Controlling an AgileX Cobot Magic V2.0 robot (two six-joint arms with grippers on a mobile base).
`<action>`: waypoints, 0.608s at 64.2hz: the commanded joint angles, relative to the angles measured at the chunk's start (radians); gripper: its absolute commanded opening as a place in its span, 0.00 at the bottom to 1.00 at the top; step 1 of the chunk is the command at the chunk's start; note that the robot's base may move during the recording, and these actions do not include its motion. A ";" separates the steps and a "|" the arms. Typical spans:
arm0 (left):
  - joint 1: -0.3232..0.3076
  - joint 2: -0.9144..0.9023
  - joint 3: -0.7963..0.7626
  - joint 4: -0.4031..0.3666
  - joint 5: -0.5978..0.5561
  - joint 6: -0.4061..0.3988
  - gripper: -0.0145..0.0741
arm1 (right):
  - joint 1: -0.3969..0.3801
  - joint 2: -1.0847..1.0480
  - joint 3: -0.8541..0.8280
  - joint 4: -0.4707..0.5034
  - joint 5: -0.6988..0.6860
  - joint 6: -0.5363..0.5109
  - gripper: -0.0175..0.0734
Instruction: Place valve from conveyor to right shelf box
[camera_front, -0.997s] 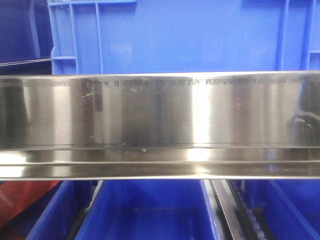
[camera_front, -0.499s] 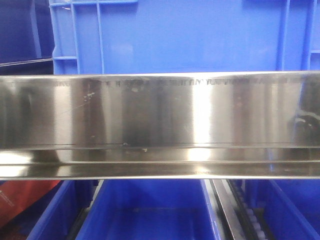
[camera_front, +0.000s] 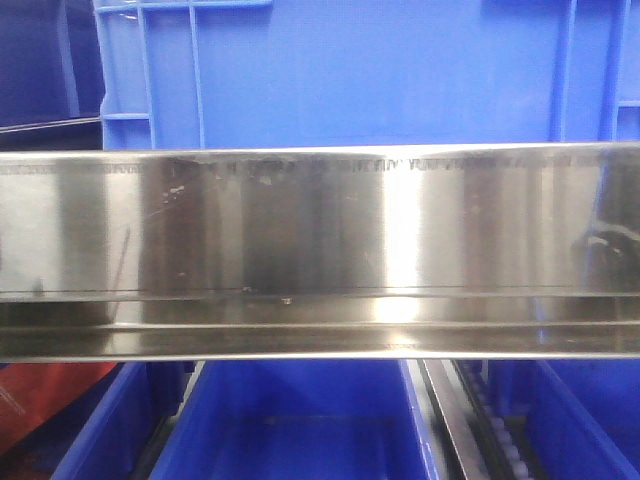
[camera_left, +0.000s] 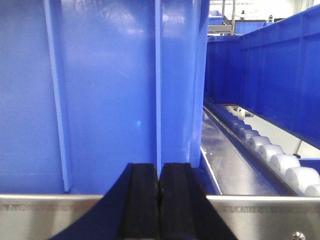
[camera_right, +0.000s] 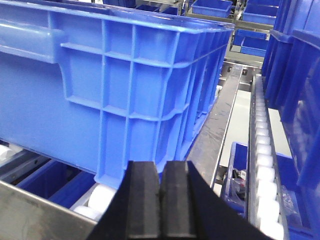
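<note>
Blue plastic is filling most of every view. In the front view a ribbed blue crate (camera_front: 370, 70) is sitting above the shelf (camera_front: 320, 250), whose brushed steel front rail is running the full width and throwing back bright vertical glare. Below the shelf, an open blue bin (camera_front: 290, 420) is showing a bare-looking floor, though only part of it is in view. In the left wrist view the left gripper (camera_left: 159, 200) is hovering just over the steel rail, its black pads pressing together on nothing. To its right, white rollers (camera_left: 272, 152) are lining a steel channel. In the right wrist view the right gripper (camera_right: 161, 200) is also pinching flat together, empty, in front of another blue crate (camera_right: 115, 85). The valve is not appearing in any view
</note>
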 joint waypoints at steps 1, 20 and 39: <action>0.002 -0.005 0.000 -0.008 -0.025 -0.009 0.04 | -0.002 -0.002 0.001 -0.010 -0.033 0.001 0.02; 0.002 -0.005 0.000 -0.008 -0.028 -0.009 0.04 | -0.002 -0.002 0.001 -0.010 -0.033 0.001 0.02; 0.002 -0.005 0.000 -0.008 -0.028 -0.009 0.04 | -0.002 -0.002 0.001 -0.010 -0.033 0.001 0.02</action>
